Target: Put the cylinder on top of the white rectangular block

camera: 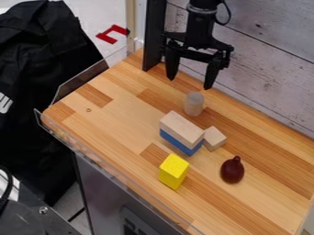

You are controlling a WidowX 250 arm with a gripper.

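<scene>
On the counter, yellow block, cube and maroon toy neighbour the pale block; end effector (empty) gapes.

Seemingly a robotics lab; black robot arm over a clear-edged wooden worktop.

The cylinder is a short, plain piece in a pale, greyish wood tone, with a round, flat top. It stands upright on the bench, near the rectangular block but apart from it, on the side toward the wall. The rectangular block is smooth and pale (closer to bare wood than to true white) and longer than it is wide. It lies flat on top of a blue block, its long side running slantwise from upper left to lower right.
</scene>
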